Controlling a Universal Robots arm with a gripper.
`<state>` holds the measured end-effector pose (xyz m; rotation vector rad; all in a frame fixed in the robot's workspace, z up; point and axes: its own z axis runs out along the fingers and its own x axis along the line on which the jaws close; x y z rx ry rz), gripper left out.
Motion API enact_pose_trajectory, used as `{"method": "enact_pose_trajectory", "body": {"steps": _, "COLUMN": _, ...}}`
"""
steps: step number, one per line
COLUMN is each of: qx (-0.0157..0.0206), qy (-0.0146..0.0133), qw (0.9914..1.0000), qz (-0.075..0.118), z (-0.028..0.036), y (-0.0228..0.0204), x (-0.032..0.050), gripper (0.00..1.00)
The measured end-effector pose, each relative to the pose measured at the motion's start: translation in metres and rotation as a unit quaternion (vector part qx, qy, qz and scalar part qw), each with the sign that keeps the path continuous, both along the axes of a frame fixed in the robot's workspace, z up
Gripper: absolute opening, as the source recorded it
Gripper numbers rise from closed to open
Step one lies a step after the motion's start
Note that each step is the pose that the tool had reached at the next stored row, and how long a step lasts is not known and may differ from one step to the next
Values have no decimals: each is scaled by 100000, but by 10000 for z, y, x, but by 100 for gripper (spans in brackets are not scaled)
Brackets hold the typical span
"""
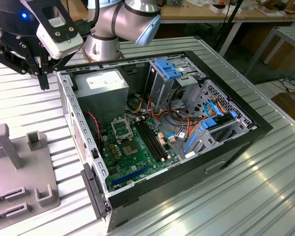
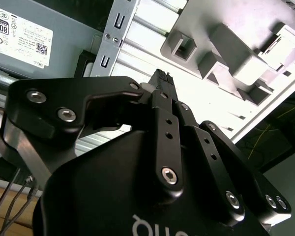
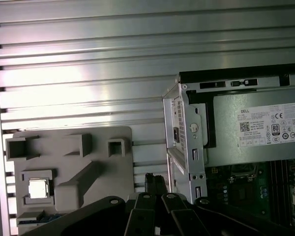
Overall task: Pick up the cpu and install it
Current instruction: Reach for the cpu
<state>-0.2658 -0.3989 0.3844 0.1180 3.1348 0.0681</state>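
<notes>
The end effector (image 1: 43,83) hangs in the upper left of the exterior view's frame, above the ribbed metal bench (image 1: 226,196) and just outside the corner of the open computer case (image 1: 265,125). That corner of the case houses the grey power supply (image 1: 104,83). In both wrist views the black fingertips (image 2: 162,78) are pressed together with nothing pinched between them. In the first wrist view the end effector (image 3: 155,181) sits over bare bench between the case wall and the grey fixture (image 3: 113,182).

The cpu (image 3: 38,188) lies flat, silver top up, in a square recess of that fixture. It is well apart from the end effector and untouched by it. In the exterior view the fixture (image 1: 19,172) occupies the lower left of the frame, beside the case and resting on the bench.

Inside the case, the green motherboard (image 1: 137,157) lies flat near the centre of the frame. Its square socket (image 1: 122,129), dark with a silver frame, sits just below the power supply in the frame. The long black memory slots (image 1: 150,137) run alongside the socket on the exterior view's right. The cpu is not yet installed.
</notes>
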Motion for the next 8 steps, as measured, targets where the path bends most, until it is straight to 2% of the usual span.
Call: {"method": "enact_pose_trajectory", "body": {"steps": 8, "qx": 0, "qy": 0, "qw": 100000, "qz": 0, "z": -2, "y": 0, "x": -65, "gripper": 12}}
